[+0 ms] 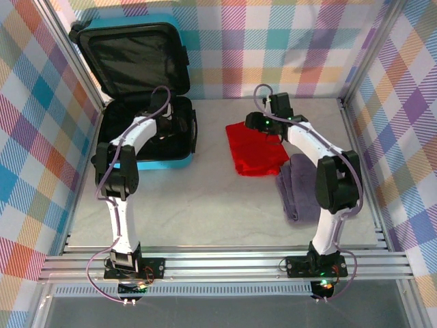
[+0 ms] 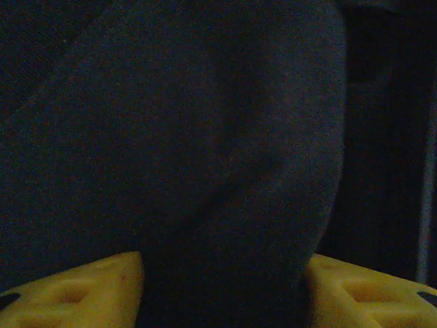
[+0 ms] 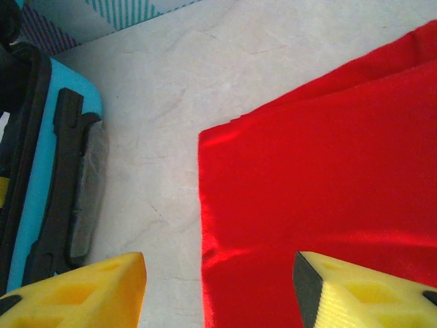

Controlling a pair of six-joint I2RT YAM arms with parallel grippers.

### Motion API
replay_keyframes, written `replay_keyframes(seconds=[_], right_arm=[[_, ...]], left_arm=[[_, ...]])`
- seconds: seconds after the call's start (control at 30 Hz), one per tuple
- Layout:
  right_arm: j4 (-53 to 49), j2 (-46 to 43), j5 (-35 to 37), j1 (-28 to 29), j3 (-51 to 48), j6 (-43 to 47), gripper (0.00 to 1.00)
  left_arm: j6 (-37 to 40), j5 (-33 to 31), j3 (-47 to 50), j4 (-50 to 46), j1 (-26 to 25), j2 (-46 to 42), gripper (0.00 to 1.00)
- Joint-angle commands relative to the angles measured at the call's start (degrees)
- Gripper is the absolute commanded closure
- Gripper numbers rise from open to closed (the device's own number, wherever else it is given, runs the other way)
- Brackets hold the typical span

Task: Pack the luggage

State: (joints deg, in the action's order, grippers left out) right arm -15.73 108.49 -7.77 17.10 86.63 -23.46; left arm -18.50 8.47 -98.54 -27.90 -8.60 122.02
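The turquoise luggage lies open at the back left, with its black-lined lid leaning on the wall. My left gripper reaches down into its base. In the left wrist view that gripper is open, and a fold of black cloth fills the gap between its yellow fingertips. My right gripper hovers open over the left edge of the red cloth. In its wrist view the right gripper has one finger above bare table and the other above the red cloth, holding nothing.
A folded purple cloth lies right of the red one, by the right arm. The luggage side with its black handle is just left of the right gripper. Checked walls and metal rails enclose the table.
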Motion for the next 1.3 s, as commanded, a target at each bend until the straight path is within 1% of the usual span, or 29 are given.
replay_keyframes(seconds=[0.0, 0.1, 0.23, 0.33, 0.4, 0.53, 0.6, 0.7, 0.77, 0.9, 0.93, 1.07, 1.27], right_arm=[[0.38, -2.56, -1.72, -1.87, -1.01, 1.37, 0.4], [-0.42, -3.43, -1.81, -3.48, -2.06, 2.1, 0.4], [-1.64, -5.0, -1.45, -5.81, -3.84, 3.09, 0.39], [-2.86, -5.08, -1.82, -7.44, -4.36, 3.31, 0.39], [-3.6, -4.82, -1.3, -8.15, -4.4, 3.6, 0.39], [-4.0, -5.6, -1.49, -9.69, -6.34, 3.73, 0.39], [-4.63, -5.5, -1.8, -9.85, -6.57, 4.45, 0.39], [-5.45, -4.63, -2.69, -9.9, -6.47, 4.81, 0.39], [-5.45, -4.12, -4.22, -9.85, -6.82, 4.65, 0.39], [-4.62, -3.85, -5.94, -9.73, -8.93, 4.05, 0.4], [-4.62, -3.65, -6.07, -9.7, -9.31, 3.98, 0.4], [-3.8, -2.64, -6.94, -9.55, -10.68, 3.61, 0.4], [-3.81, -0.5, -7.3, -8.37, -11.23, 3.62, 0.4]], left_arm=[[-1.84, -1.09, -2.07, 1.26, -0.59, 1.26, 0.42], [-1.67, -1.81, -2.35, 0.96, -0.63, 0.0, 0.42], [-1.45, -3.44, -2.33, -0.06, -1.35, -5.5, 0.4], [-1.27, -5.51, -3.05, -2.06, -2.91, -9.77, 0.39], [-1.66, -6.31, -3.45, -3.38, -4.5, -11.88, 0.37], [-1.86, -8.64, -4.84, -7.35, -9.41, -13.79, 0.36], [-2.77, -8.35, -4.73, -8.09, -11.72, -14.0, 0.35], [-5.2, -5.06, -3.42, -7.05, -15.33, -13.21, 0.35], [-6.39, -4.08, -3.65, -6.9, -18.04, -11.59, 0.34], [-8.06, -4.72, -4.9, -7.67, -22.21, -7.26, 0.34], [-9.17, -4.88, -4.78, -7.67, -22.81, -5.94, 0.34], [-12.11, -1.99, -3.42, -5.09, -24.34, -1.07, 0.34], [-13.48, -0.58, -3.41, -3.13, -25.24, 3.27, 0.34]])
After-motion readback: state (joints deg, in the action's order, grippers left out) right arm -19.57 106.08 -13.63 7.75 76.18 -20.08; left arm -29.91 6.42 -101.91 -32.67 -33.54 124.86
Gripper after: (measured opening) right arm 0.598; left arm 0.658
